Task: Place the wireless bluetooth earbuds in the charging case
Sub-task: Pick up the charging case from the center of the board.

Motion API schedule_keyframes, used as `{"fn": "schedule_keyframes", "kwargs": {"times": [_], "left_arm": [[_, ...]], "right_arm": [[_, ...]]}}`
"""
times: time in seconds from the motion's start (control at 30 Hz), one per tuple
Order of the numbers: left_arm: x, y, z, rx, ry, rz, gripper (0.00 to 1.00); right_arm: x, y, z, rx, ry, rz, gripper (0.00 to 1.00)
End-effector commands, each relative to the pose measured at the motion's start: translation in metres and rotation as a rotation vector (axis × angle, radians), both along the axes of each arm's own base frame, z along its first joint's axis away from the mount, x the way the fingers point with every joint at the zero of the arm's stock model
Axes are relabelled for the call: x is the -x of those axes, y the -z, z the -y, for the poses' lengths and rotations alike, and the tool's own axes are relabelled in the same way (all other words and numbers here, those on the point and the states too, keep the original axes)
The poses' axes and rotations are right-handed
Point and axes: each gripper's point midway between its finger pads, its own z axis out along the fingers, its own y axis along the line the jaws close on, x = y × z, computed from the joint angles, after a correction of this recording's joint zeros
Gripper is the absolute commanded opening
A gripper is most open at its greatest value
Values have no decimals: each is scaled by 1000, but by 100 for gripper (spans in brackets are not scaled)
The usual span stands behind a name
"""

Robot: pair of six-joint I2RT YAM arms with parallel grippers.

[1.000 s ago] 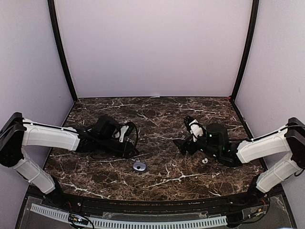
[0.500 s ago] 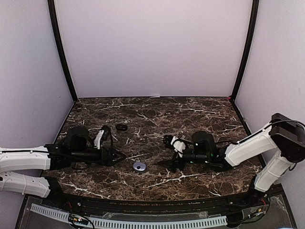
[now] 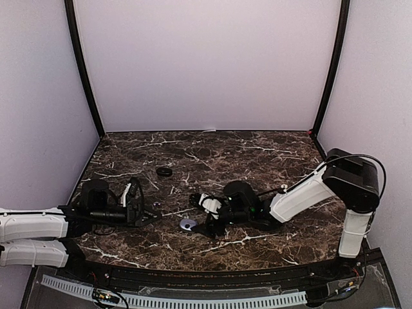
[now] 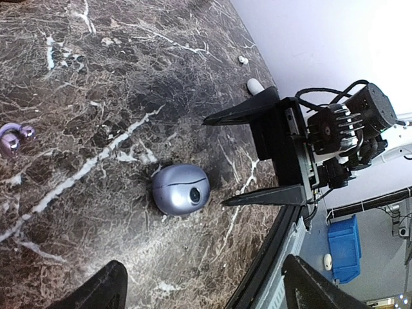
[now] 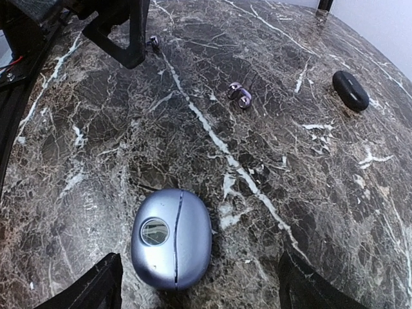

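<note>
Arms both lie low over the table (image 3: 257,148), reaching toward each other. I see the left gripper (image 3: 149,205) and right gripper (image 3: 199,215) spread wide, holding nothing. The case (image 5: 171,237) lies flat and shut just ahead of the right gripper, long axis along its reach. Two buds sit beyond; I can't tell their headings.

A dark brown marble-patterned worktop (image 3: 219,145), veined in white, is closed in by plain pale lilac walls (image 3: 206,64) at 9, 12 and 3 o'clock under even, soft light. A black post (image 3: 82,64) stands in the far corner at 11 o'clock and a second post (image 3: 331,64) at 1 o'clock. A white slotted strip (image 3: 193,301) runs along the near edge at 6 o'clock.
</note>
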Motion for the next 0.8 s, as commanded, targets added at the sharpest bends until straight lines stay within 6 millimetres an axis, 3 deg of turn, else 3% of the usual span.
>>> {"fn": "schedule_keyframes", "kwargs": {"times": [0.0, 0.1, 0.33, 0.57, 0.77], "left_arm": [[2, -8, 7, 49, 42, -3, 86], [-5, -8, 3, 50, 18, -10, 86], [-7, -10, 5, 61, 33, -11, 86], [-8, -5, 5, 43, 39, -40, 84], [-2, -4, 7, 78, 64, -49, 84]], "right_arm": [[8, 7, -15, 31, -57, 9, 82], [10, 16, -17, 49, -68, -2, 80], [11, 31, -23, 88, -89, -25, 63], [12, 29, -26, 87, -99, -26, 43], [10, 15, -24, 66, -86, -4, 39]]}}
